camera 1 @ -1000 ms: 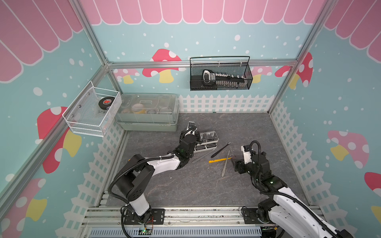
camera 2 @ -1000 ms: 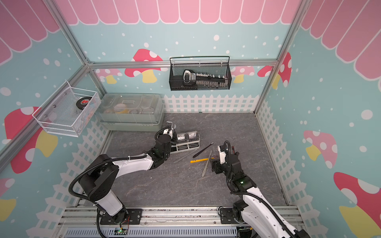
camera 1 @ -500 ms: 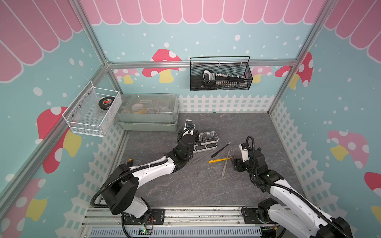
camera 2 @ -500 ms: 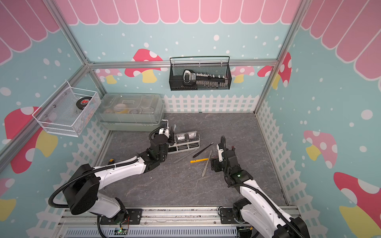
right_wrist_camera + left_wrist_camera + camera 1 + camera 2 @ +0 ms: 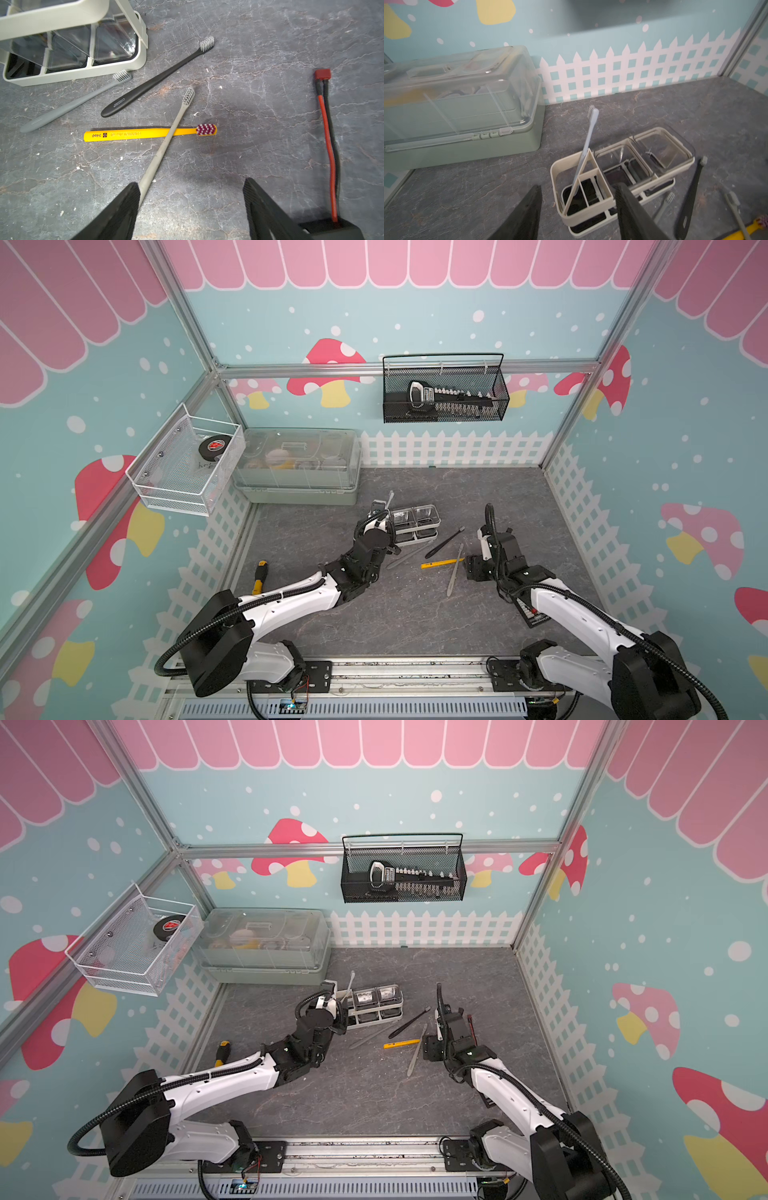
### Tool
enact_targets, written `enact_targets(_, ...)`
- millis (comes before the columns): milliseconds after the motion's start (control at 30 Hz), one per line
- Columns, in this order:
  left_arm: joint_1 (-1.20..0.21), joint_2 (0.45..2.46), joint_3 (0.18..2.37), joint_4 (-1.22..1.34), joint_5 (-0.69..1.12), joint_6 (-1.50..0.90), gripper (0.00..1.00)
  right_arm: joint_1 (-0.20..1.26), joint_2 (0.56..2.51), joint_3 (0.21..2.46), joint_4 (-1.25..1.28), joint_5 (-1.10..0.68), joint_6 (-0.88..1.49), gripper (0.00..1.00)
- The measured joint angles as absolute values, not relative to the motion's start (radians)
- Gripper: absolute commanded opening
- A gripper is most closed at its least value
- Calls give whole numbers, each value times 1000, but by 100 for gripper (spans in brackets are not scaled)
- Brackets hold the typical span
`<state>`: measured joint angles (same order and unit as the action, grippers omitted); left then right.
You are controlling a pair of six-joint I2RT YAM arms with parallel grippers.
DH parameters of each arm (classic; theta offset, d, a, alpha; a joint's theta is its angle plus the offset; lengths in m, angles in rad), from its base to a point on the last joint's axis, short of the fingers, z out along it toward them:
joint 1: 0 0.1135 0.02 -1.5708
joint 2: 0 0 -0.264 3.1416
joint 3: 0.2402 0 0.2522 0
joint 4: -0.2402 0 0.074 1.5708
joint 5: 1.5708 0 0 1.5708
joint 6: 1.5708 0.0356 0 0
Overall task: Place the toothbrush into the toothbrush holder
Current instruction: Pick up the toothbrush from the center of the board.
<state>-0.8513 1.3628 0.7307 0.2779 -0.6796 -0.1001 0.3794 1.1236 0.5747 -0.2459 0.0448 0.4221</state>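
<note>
1. At the middle of the grey table [image 5: 415, 614] stood the toothbrush holder [image 5: 432, 531], a short way in front of the grey-green box [image 5: 297, 464] with the clear lid.
2. A pale toothbrush [image 5: 588, 135] stood in the holder's divided section, at the end nearer the left arm. It leaned with its bristles up and its handle down in a slot.
3. The two clear square cups filled the rest of the holder.
4. The left tool [image 5: 578, 186] was at that divided end with its jaws wide apart, one on either side of the slotted section. It gripped nothing, and the pale toothbrush stood free between the jaws.
5. The right tool [image 5: 190, 182] was over bare table to the right of the holder, its jaws also spread wide and holding nothing.
6. Four more brushes lay flat on the table between the holder and the right tool.
7. A dark grey toothbrush [image 5: 72, 104] had its head just beside the holder's base, and a black toothbrush [image 5: 158, 79] lay close alongside it.
8. A beige toothbrush [image 5: 166, 141] lay across a yellow toothbrush [image 5: 124, 134]. Its handle end ran under one finger of the right tool, and I could not tell whether they touched.
9. A yellow-handled screwdriver [image 5: 260, 576] lay well apart, beside the left arm.
10. On the walls hung a black mesh basket [image 5: 444, 414] and a white mesh basket [image 5: 183, 489].
</note>
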Motion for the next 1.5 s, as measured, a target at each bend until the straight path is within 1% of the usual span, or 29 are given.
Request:
enact_targets(133,-912,1399,696,282,-645,-83,57,379,1153,609,-268,45,427,76)
enact_targets(333,-932,1406,697,292,-606,-82,57,379,1235,649,-270,27,443,72)
enact_targets(400,-933,1406,696,297,-604,-82,57,379,1257,649,-269,17,451,72)
enact_targets(500,-933,1406,696,297,-601,-82,57,379,1282,649,-264,4,465,68)
enact_targets(700,-933,1407,696,296,-596,-83,57,379,1343,656,-254,-13,478,64)
enact_targets(800,-933,1413,696,296,-593,-84,57,379,1375,677,-249,-21,481,64)
enact_targets(900,-933,1424,696,295,-591,-87,57,379,1411,710,-235,-26,484,60)
enact_targets(1100,-933,1435,696,292,-590,-87,57,379,1475,755,-208,-35,484,60)
enact_targets(1500,-933,1450,708,279,-591,-87,57,379,1592,802,-186,-51,484,54)
